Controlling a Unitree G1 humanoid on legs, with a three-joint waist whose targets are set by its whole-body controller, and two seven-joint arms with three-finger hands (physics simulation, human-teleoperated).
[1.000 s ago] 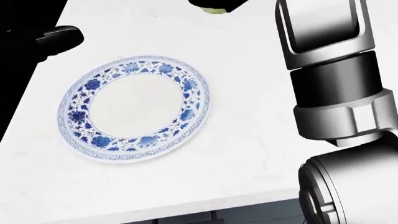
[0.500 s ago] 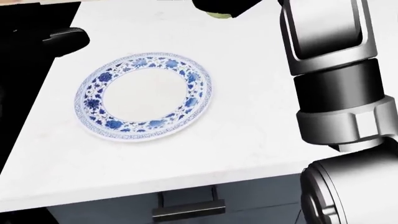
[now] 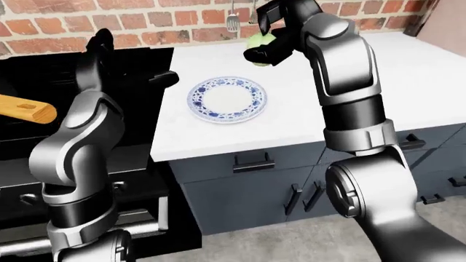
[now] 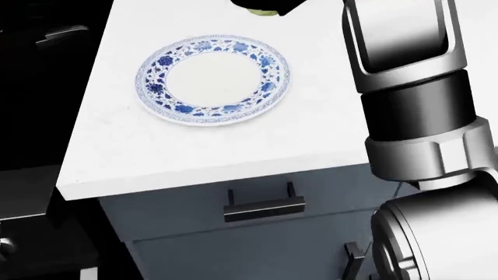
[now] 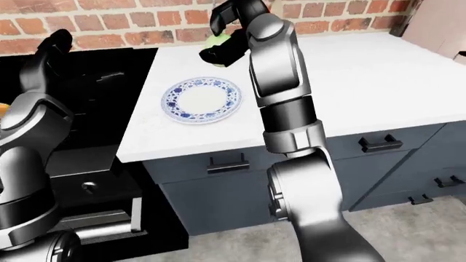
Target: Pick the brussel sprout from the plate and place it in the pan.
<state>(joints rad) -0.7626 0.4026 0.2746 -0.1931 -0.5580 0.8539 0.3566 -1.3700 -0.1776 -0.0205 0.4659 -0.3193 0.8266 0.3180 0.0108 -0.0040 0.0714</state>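
My right hand (image 3: 265, 45) is shut on the pale green brussel sprout (image 3: 260, 40) and holds it in the air above the white counter, up and right of the plate. The blue-and-white patterned plate (image 3: 251, 98) lies bare on the counter near its left edge; it also shows in the head view (image 4: 274, 81). My left hand (image 3: 102, 41) is raised over the black stove at the left of the left-eye view, its fingers spread and holding nothing. A wooden pan handle (image 3: 28, 109) pokes in at the far left; the pan's body is out of view.
A black stove (image 3: 138, 71) adjoins the white counter (image 3: 408, 87) on the left. A red brick wall (image 3: 146, 22) runs behind, with utensils (image 3: 232, 21) hanging on it. Dark grey drawers with black handles (image 4: 264, 207) sit under the counter.
The whole head view has shifted: the plate now sits higher and further right, and the counter's edge and drawers show. The camera moved. My right hand still holds the sprout.
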